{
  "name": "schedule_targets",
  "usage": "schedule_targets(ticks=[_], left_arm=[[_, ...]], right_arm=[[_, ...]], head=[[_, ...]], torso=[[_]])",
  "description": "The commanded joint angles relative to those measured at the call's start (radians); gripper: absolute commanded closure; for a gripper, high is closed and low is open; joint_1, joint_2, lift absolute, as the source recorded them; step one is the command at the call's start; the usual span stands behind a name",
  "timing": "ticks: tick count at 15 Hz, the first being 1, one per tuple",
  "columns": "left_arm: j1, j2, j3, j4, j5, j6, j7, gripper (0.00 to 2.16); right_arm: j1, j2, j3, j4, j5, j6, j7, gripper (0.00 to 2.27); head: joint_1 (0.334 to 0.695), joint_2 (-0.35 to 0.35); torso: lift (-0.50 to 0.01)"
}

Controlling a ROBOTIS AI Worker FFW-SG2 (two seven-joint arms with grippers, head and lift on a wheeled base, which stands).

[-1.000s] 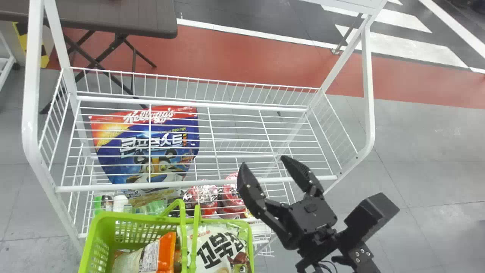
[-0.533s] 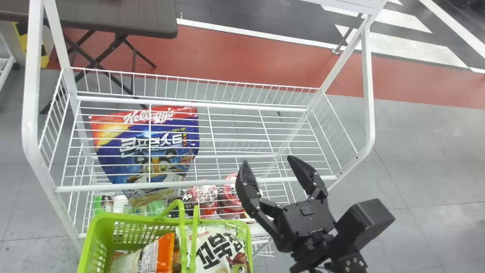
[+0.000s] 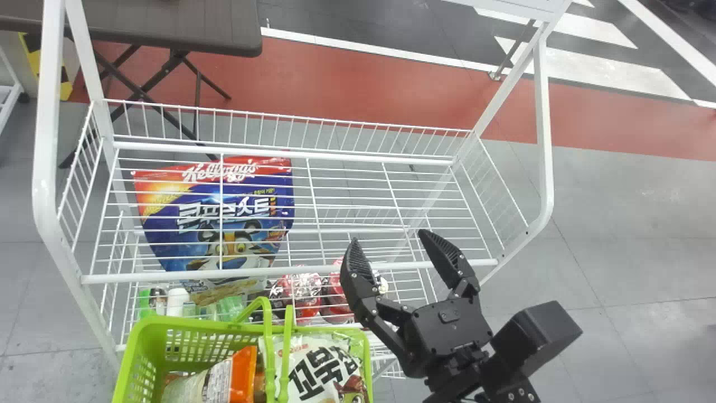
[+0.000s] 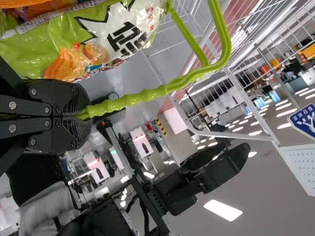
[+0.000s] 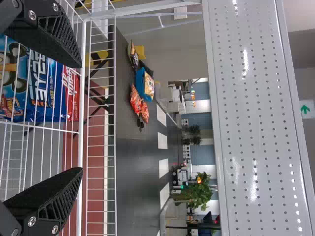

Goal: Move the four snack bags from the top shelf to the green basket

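"Two snack bags are seen in the basket [image 3: 190, 323]: one white [image 3: 321, 366], one orange [image 3: 243, 372]. How is the right gripper [image 3: 389, 237] set?"

"Its fingers are spread wide; it is positioned near the front rail of the wire shelf [image 3: 168, 275]."

"And the left gripper [image 4: 83, 116]?"

"Clamped on the basket's green handle [image 4: 128, 100]. A blue bag [image 3: 224, 212] is also observed through the shelf's wires, toward the left side."

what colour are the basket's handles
The basket handles are lime green, seen best in the left wrist view, where the left gripper holds them.
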Motion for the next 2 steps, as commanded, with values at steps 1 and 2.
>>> schedule_targets(ticks=[1,2], left_arm=[[0.003,0.000,0.000,-0.001,-0.001,-0.004,-0.001,1.34],[0.006,0.000,0.001,-0.001,0.001,-0.004,-0.001,1.34]], right_arm=[[0.003,-0.002,0.000,-0.001,-0.001,-0.006,0.000,0.06],[0.003,-0.002,0.000,-0.001,-0.001,-0.006,0.000,0.06]], head=[[0.695,-0.350],[0.695,-0.350]], torso=[[0.000],[0.000]])
